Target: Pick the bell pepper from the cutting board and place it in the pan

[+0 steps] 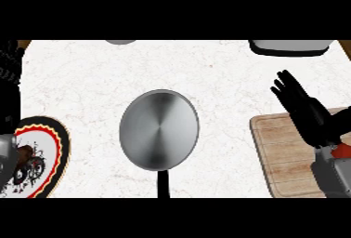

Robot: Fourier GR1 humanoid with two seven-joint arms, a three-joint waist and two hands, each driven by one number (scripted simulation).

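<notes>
A round steel pan [159,129] lies in the middle of the counter, its black handle pointing toward me. At the right edge is the wooden cutting board [281,153]. My right hand [312,114] hovers over the board's far corner, open, with its fingers stretched up and to the left. Only a small red patch of the bell pepper [342,150] shows, beside the wrist and mostly hidden by the hand and forearm. My left hand [7,93] rests at the left edge, open and pointing up, largely cut off by the frame.
A decorated plate [49,139] with a red and yellow rim sits at the lower left. A dark-based appliance [288,47] stands at the back right, and a grey object [120,42] peeks in at the back edge. White marble counter lies between pan and board.
</notes>
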